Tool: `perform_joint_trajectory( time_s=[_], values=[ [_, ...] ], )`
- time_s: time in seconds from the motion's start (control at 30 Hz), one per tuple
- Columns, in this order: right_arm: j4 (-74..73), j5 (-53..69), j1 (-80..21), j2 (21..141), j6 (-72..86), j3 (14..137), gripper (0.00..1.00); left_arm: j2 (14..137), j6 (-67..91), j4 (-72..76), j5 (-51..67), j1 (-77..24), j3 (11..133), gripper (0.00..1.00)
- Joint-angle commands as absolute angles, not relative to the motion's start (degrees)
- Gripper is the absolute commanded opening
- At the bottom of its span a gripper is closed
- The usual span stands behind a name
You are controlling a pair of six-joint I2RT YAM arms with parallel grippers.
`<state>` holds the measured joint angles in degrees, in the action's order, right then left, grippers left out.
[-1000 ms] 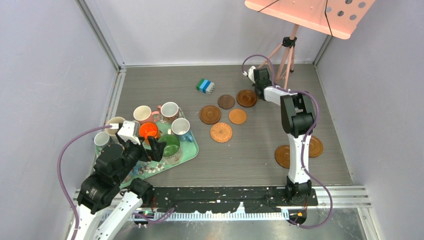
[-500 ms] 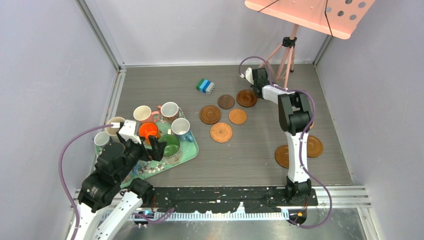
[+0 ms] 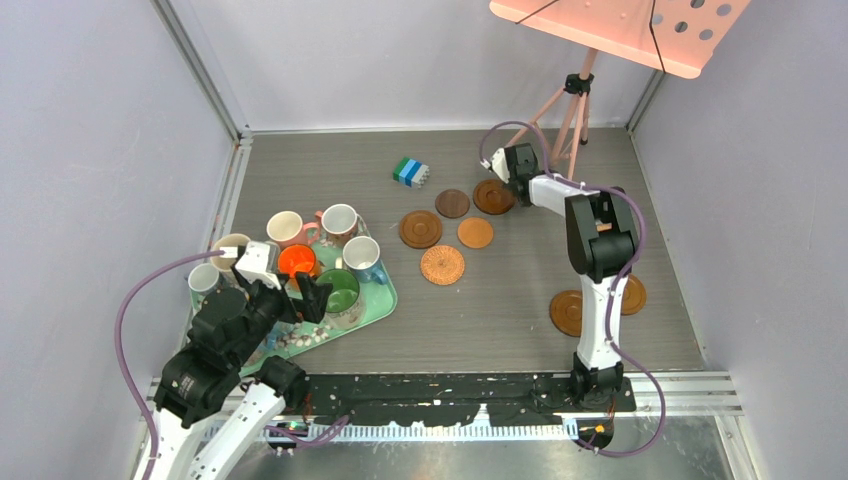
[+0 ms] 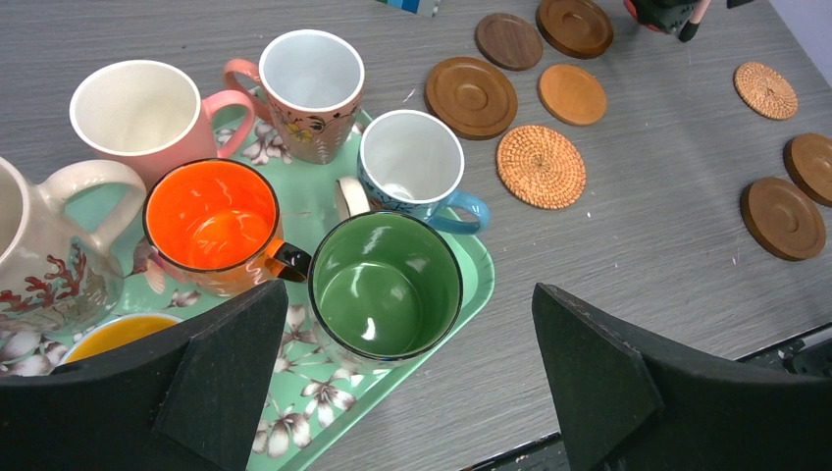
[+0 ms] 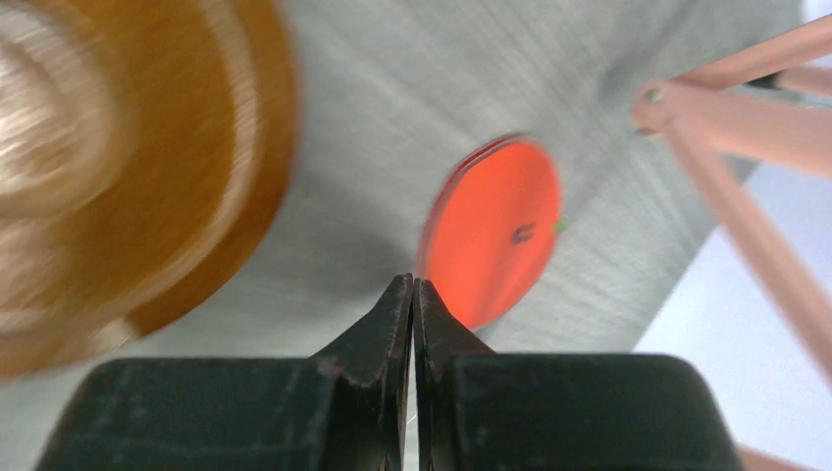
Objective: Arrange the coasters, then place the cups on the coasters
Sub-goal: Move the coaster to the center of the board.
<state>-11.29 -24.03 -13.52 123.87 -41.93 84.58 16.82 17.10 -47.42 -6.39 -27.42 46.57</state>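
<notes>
Several cups stand on the mint tray: a green-inside one, orange-inside, white-and-blue, pink and others. My left gripper hangs open above the green-inside cup, touching nothing. Coasters lie mid-table: wicker, tan and dark brown ones. My right gripper is shut on nothing at the far brown coaster. Its tips point at a red-orange coaster just ahead.
A blue-green toy block lies at the back. A pink stand's legs rise right behind the right gripper. Two brown coasters sit beside the right arm's base, with a small wicker one nearby.
The right arm's elbow has swung a little to the right while its shut gripper stayed by the far brown coaster. The left arm has not moved.
</notes>
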Motion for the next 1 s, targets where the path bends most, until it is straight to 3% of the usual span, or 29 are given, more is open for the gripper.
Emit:
perform_joint_trajectory(
  time_s=[0.0, 0.17, 0.37, 0.7, 0.97],
  values=[
    [-22.3, -16.1, -15.4, 115.6, -31.2, 80.6, 0.10, 15.3, 16.0, -45.2, -6.5, -27.5, 46.4, 0.99],
    [-21.8, -18.9, -17.5, 112.4, -29.9, 75.1, 0.10, 14.1, 16.0, -45.0, -6.9, -27.5, 46.2, 0.99],
    [-12.3, -27.0, -18.2, 111.3, -34.5, 77.9, 0.10, 13.5, 16.0, -45.0, -7.1, -27.5, 46.1, 0.99],
    [10.3, -39.2, -18.1, 121.1, -53.7, 80.9, 0.10, 14.4, 16.0, -45.0, -7.9, -27.6, 46.0, 0.99],
    [9.4, -38.3, -16.7, 128.3, -58.1, 89.5, 0.10, 16.5, 15.9, -45.1, -6.2, -27.5, 46.1, 0.99]
  ],
)
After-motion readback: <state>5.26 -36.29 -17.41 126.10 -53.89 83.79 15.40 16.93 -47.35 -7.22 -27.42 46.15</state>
